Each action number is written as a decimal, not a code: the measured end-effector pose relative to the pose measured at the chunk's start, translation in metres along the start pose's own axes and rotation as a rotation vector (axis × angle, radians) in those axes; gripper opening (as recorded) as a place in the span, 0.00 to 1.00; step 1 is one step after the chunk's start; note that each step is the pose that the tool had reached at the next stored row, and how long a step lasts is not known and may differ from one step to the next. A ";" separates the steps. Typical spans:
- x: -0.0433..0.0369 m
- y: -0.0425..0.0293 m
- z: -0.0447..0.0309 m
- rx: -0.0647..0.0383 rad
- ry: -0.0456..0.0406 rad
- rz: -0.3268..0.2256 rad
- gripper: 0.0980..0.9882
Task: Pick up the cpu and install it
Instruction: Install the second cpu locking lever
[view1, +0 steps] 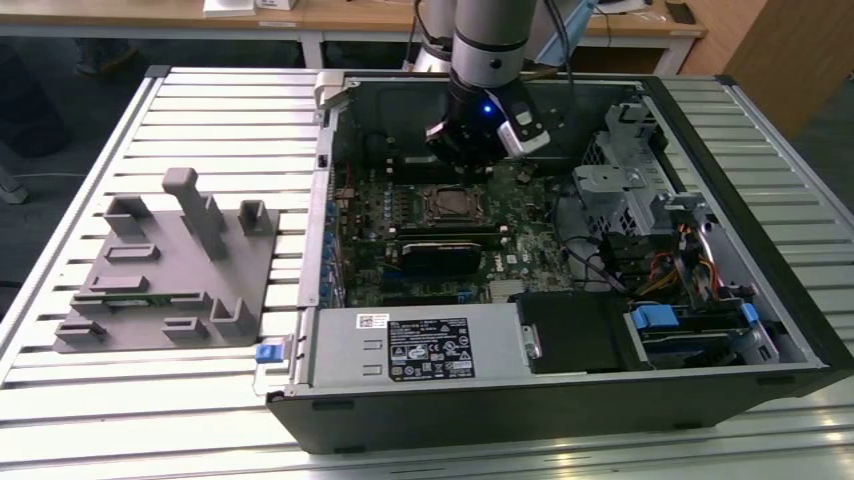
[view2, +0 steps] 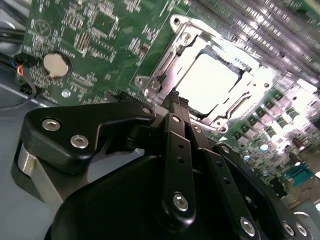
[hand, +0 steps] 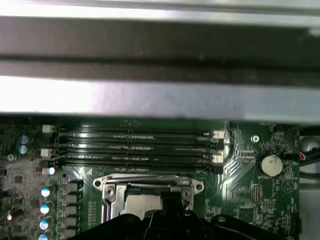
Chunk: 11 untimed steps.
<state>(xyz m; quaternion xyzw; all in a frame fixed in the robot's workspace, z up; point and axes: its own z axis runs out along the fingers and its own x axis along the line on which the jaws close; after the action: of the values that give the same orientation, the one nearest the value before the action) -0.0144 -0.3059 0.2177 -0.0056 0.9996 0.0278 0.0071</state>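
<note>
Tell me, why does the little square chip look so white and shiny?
In the second wrist view, glare washes the cpu almost blank white inside its metal socket frame; in the first wrist view, the cpu looks paler grey, and the bright bar of the case wall is blurred.

Silvery cpu (view2: 212, 82) lies flat in its metal-framed socket (view2: 172, 55)

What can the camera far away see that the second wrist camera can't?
Exterior view alone: the grey fixture on the slatted table, beside the whole computer case, plus the power supply.
Second wrist view alone: a round coin battery and the claw's black links up close.
Both: the green motherboard and the cpu lying in its metal-framed socket.
</note>
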 end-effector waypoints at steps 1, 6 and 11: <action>0.0000 -0.0008 0.0001 0.001 0.0000 0.000 0.01; 0.0001 -0.0051 0.0015 0.003 0.0002 0.000 0.01; 0.0002 -0.0085 0.0019 0.003 0.0001 0.000 0.01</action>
<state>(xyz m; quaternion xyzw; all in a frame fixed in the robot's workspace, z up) -0.0144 -0.3143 0.2153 -0.0055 0.9996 0.0266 0.0071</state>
